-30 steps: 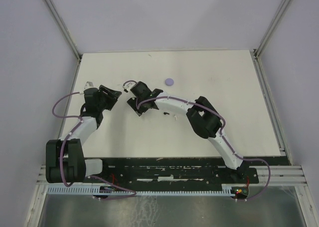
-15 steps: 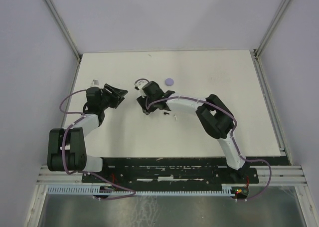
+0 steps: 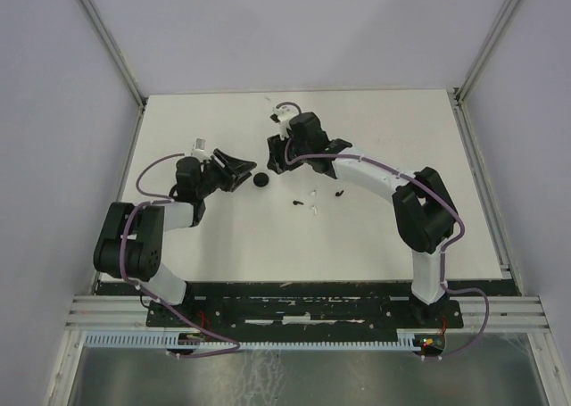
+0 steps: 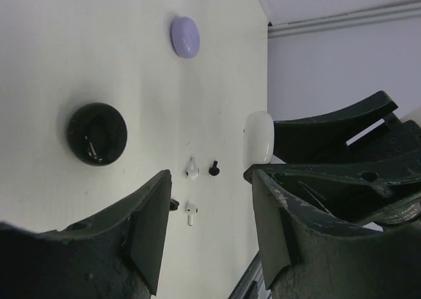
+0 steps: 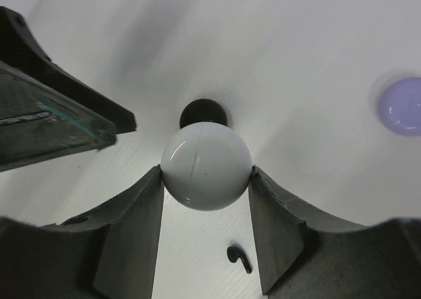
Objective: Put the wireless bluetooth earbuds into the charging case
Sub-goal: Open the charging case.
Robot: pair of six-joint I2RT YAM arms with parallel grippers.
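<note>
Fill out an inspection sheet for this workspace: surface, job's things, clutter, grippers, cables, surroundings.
Surface: white table, with small parts lying near its middle.
Job's things: white case held off the table. Loose earbuds lie on the table; two white and two black can be seen.
Clutter: black puck and lilac puck lie on the table, apart from each other.
Grippers: left gripper is open and empty, near the black puck. Right gripper is shut on the white case.
Cables: a lilac cable runs along each arm, clear of the earbuds.
Surroundings: pale walls on three sides, black rail at the near edge.
</note>
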